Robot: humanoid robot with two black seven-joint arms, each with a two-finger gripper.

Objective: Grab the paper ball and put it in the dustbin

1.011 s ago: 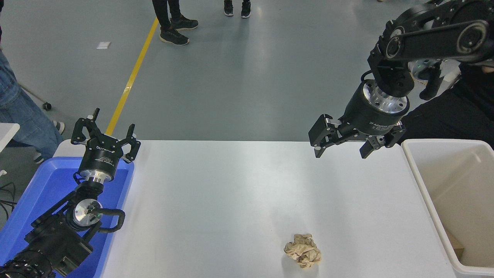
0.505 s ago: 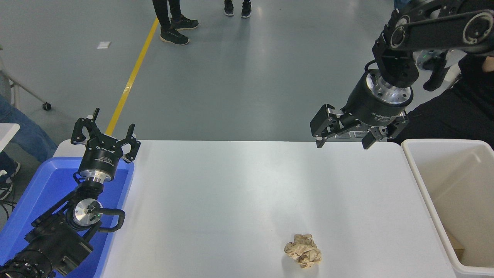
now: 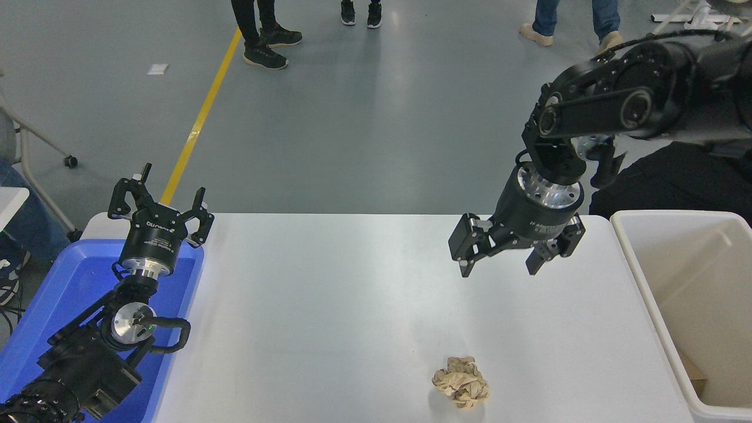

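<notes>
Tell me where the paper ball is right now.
In the head view the paper ball lies on the white table near its front edge, right of centre, left of the dustbin and apart from the open right gripper.

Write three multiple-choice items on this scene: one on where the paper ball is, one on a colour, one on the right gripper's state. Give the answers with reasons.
1. Where is the paper ball?
A. in the dustbin
B. on the table, near its front edge
C. in the blue tray

2. What colour is the dustbin?
A. off-white
B. green
C. red

3. What is the state of the right gripper?
A. shut on the ball
B. shut and empty
C. open and empty

Answers: 1 B, the ball lies on the white table, apart from both containers. 2 A, its rim and walls are cream. 3 C, its fingers are spread above the table with nothing between them.
</notes>
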